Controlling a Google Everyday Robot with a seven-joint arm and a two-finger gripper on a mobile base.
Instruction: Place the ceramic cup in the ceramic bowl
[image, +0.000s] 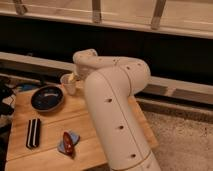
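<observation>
The ceramic cup (67, 84) is small and pale cream. It sits at the tip of my arm, just right of and behind the ceramic bowl (47, 98). The bowl is dark with a blue inside and rests on the wooden table's far left part. My gripper (73, 80) is at the cup's right side and closing on it. It is mostly hidden behind my white wrist and forearm. The cup is upright and close to the bowl's right rim, not inside it.
A black striped rectangular block (33, 133) lies at the table's front left. A red and blue object (67, 142) lies near the front edge. My large white arm (117, 115) covers the table's right half. A dark ledge and wall run behind the wooden table (55, 120).
</observation>
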